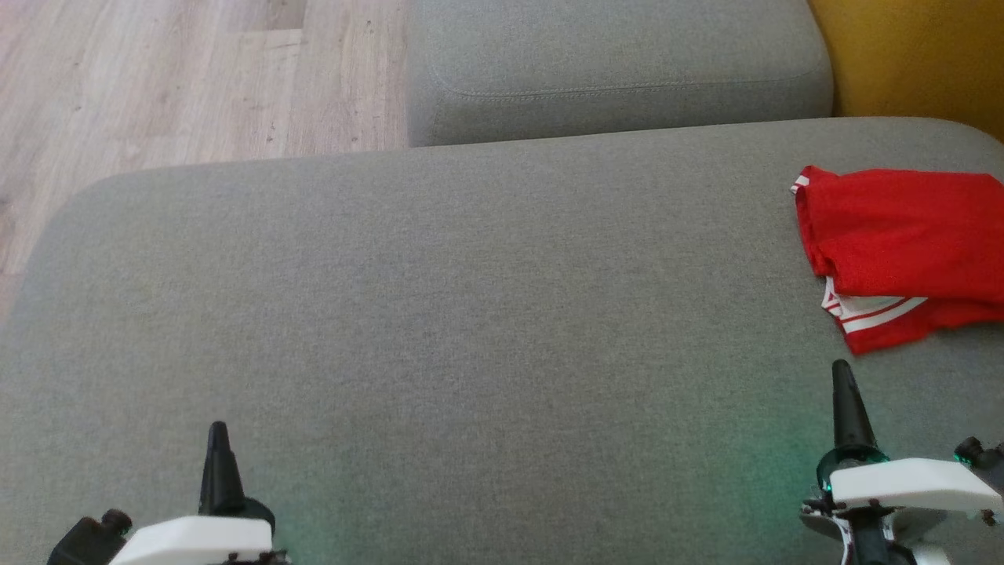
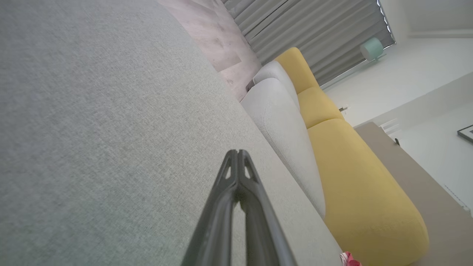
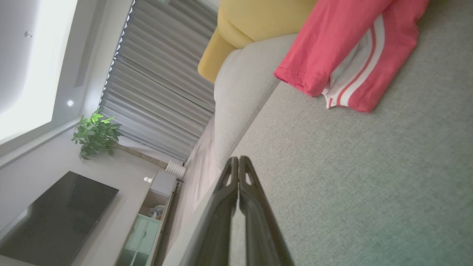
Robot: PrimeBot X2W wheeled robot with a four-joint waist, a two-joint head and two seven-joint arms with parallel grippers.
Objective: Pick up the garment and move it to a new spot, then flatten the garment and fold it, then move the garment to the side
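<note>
The red garment [image 1: 902,235] lies folded at the far right of the broad grey seat cushion [image 1: 471,314], with its right part running past the edge of the head view. A layer with white stripes shows under its near edge, and a small bit of white trim shows at its far left corner. The right hand [image 1: 841,369] is at the near right of the cushion, just on the near side of the garment and apart from it. Its two dark fingers are pressed together to a single point, and it holds nothing. The left hand [image 1: 217,430] is at the near left, well apart from the garment, with its fingers likewise drawn tight together and nothing between them. The middle of the seat between the two hands is plain grey fabric. Beyond the seat a second grey cushion [image 1: 620,71] sits at the far side, with yellow upholstery [image 1: 910,55] to its right and pale wooden floor [image 1: 157,78] to its left. The right wrist view also takes in grey curtains [image 3: 162,92], a green plant [image 3: 96,133] and a dark television [image 3: 55,218].
</note>
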